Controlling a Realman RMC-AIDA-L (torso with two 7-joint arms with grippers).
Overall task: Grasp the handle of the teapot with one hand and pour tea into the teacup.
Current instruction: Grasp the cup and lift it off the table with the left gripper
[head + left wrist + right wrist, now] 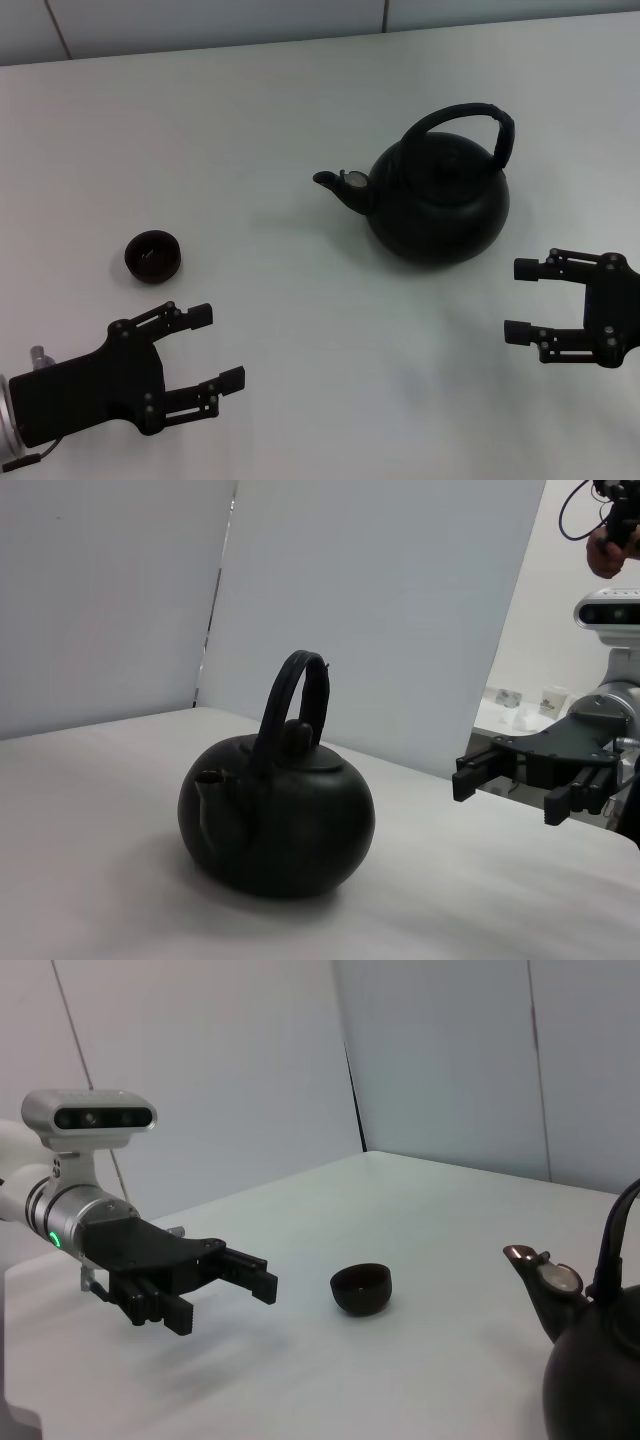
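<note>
The black teapot [440, 200] stands upright on the white table, right of centre, its spout [338, 186] pointing left. Its arched handle [470, 120] rises over the lid; the same teapot [277, 815] and handle [290, 695] show in the left wrist view, and part of the teapot [590, 1360] in the right wrist view. The small dark teacup [152, 255] sits at the left, also seen as the teacup [361, 1288]. My left gripper [220, 347] is open near the front left, below the cup. My right gripper [520, 299] is open at the front right, beside the pot, touching nothing.
The white table [300, 110] runs back to a pale wall with panel seams. In the left wrist view the right gripper [505, 785] shows beyond the pot; in the right wrist view the left gripper [225, 1285] shows beyond the cup.
</note>
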